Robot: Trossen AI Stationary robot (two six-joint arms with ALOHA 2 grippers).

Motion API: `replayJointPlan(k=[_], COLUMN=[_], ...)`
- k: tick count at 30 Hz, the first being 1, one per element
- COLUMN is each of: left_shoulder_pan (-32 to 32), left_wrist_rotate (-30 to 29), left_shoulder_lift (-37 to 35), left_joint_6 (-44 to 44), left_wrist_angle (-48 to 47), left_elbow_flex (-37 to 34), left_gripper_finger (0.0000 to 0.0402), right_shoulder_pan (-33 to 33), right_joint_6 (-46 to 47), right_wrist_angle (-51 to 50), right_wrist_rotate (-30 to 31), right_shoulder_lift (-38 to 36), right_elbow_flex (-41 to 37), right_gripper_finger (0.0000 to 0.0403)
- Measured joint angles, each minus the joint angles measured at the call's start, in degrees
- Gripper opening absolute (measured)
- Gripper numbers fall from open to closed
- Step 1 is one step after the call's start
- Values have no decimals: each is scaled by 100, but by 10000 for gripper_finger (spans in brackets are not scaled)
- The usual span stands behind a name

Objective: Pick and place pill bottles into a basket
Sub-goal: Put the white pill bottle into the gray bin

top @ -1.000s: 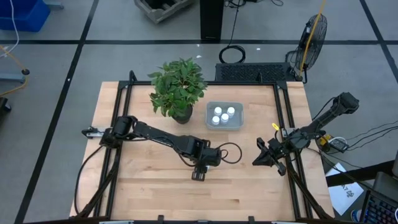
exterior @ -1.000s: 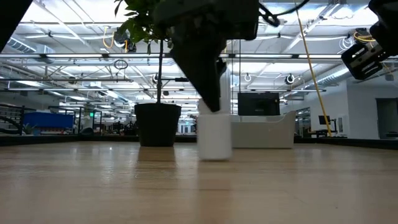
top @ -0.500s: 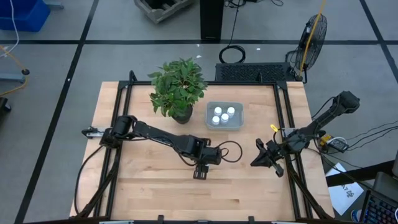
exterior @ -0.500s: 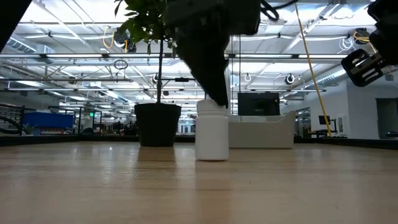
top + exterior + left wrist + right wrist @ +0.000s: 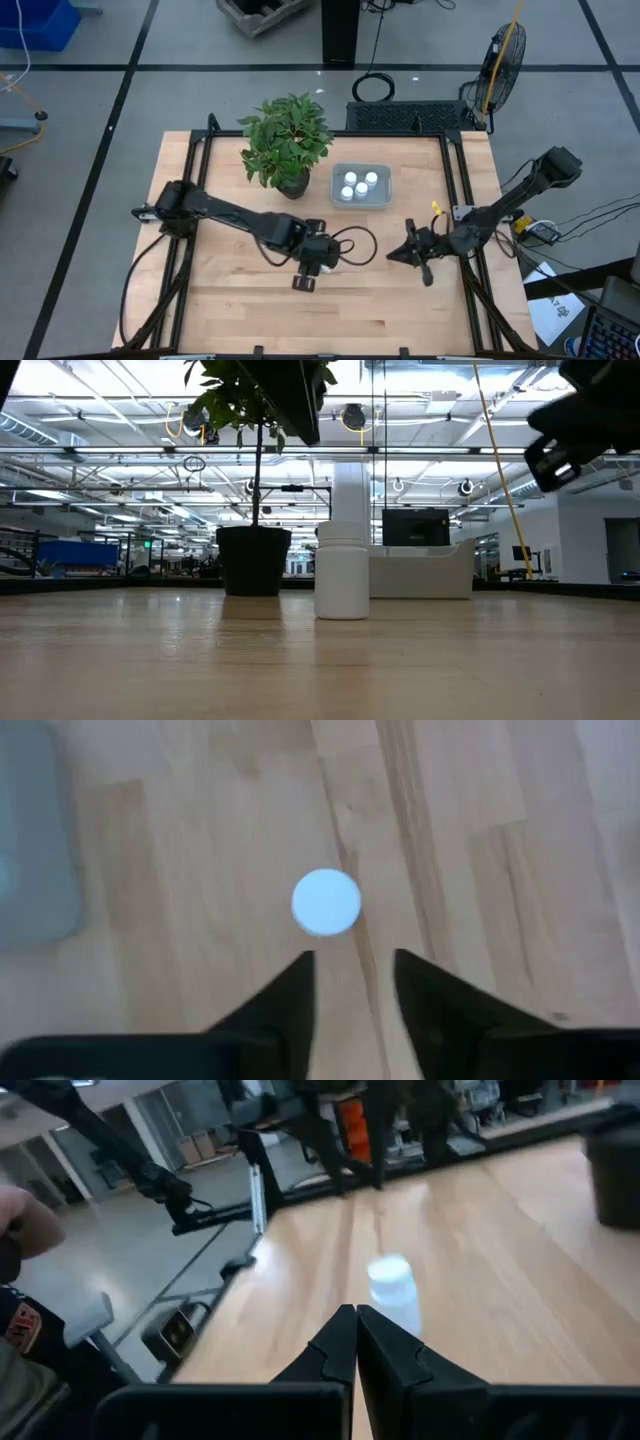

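We see the wooden table (image 5: 400, 300) from above, with the leafy plant (image 5: 287, 137) in its dark pot (image 5: 253, 560) standing toward the far side, left of centre. Just right of the plant sits the pale basket (image 5: 361, 186), and inside it we count four pill bottles (image 5: 358, 185) standing upright, close together. The left arm (image 5: 220, 212) stretches from the left edge across to the middle of the table, and its left gripper (image 5: 316, 262) hangs above the wood on the near side of the plant; in the wrist view its two dark fingers (image 5: 290, 995) stand a narrow gap apart with nothing between them. Below that gripper one more pill bottle (image 5: 332, 262) stands alone, upright on the bare table, well apart from the basket; the low view shows it free of any finger, cap on, in front of the basket (image 5: 420, 572). From the right side the right arm (image 5: 520, 195) reaches inward, and the right gripper (image 5: 400, 255) points toward the lone bottle (image 5: 392, 1290) from a short way off, not touching it; its fingers (image 5: 340, 1345) are pressed together, holding nothing. Beyond the table's far right corner a fan (image 5: 503, 55) stands on the floor
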Motion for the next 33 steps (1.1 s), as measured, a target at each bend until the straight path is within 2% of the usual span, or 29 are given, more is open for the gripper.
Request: replayJointPlan(k=[4,6,9,12,17,21,24,28,33], left_shoulder_pan=[-249,-332,-422,-453,-535,-655,-687,-692,-726], left_wrist_rotate=[-397,-393,-329,-194,-444,-839,-1103,-1226,-1277], left_shoulder_lift=[-257,-436,-979,-1783,-3325,-4378,-5076,-5698,-6169], left_joint_6=[-140,-272,-430,-579,-937,-1006,-1111,-1135,-1231], left_wrist_angle=[29,156,912,2269,3985,4769,5364,6024,6483], left_elbow_flex=[-182,-460,-1316,-2572,-4494,-5758,-6549,-7407,-8120], left_gripper_finger=[44,12,13,5,8,5,12,4,5], right_shoulder_pan=[-64,-114,-173,-289,-536,-733,-838,-983,-1212], right_joint_6=[-311,-459,-427,-342,-281,-477,-715,-869,-859], right_wrist_angle=[-119,-40,-99,-220,-268,-309,-442,-663,-638], right_wrist_rotate=[-72,-294,-366,-400,-426,-428,-436,-435,-434], right_shoulder_lift=[970,1371,1944,2361,2741,3089,3431,3904,4300], right_elbow_flex=[658,977,1354,1704,2099,2439,2776,3142,3282], right_gripper_finger=[4,4,12,45,150,240,287,315,322])
